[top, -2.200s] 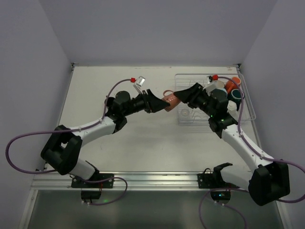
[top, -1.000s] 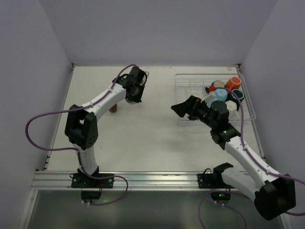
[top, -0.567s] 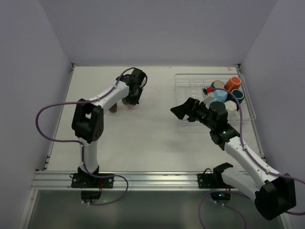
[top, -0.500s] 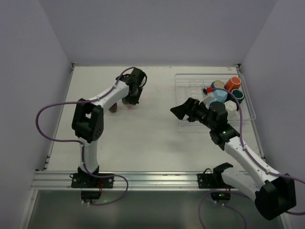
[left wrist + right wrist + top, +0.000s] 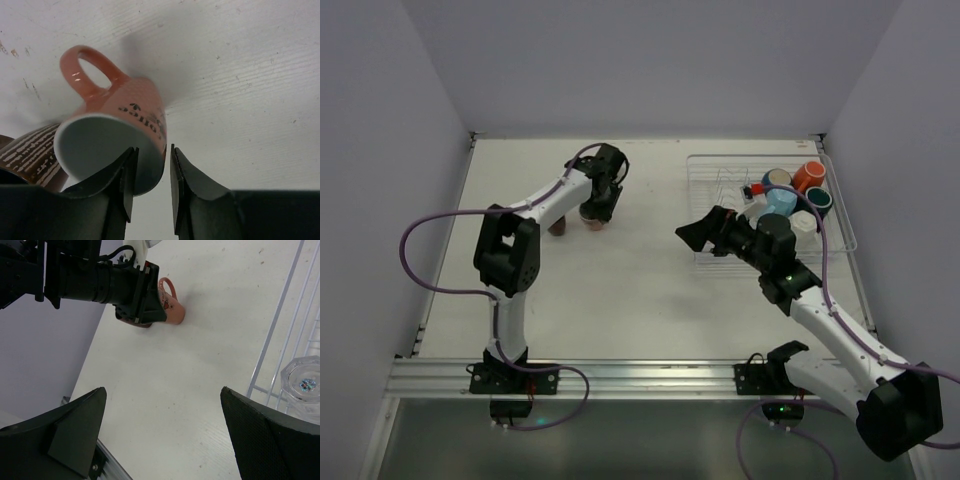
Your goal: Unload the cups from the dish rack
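A salmon-pink cup [image 5: 592, 223] rests tilted on the table, its handle up in the left wrist view [image 5: 95, 75]. My left gripper [image 5: 152, 150] straddles its rim, one finger inside and one outside, with a slim gap to the wall, so it is open. A brown patterned cup [image 5: 30, 150] stands right beside it. The white wire dish rack [image 5: 840, 215] at the right holds an orange cup [image 5: 808, 175], a teal cup [image 5: 818, 200], a light blue cup [image 5: 782, 199] and a white cup [image 5: 803, 221]. My right gripper [image 5: 692, 232] hovers wide open and empty by the rack's left edge. A clear glass tumbler [image 5: 302, 385] stands in the rack.
The left arm [image 5: 545, 200] stretches across the far left of the table. The rack's wire rim [image 5: 277, 320] runs just right of my right gripper. Grey walls close in on both sides. A metal rail [image 5: 620, 378] marks the near edge.
The left gripper has moved well down and across to the far left, setting the salmon-pink cup next to the brown one, and its jaws have parted off the rim. The right arm has barely moved.
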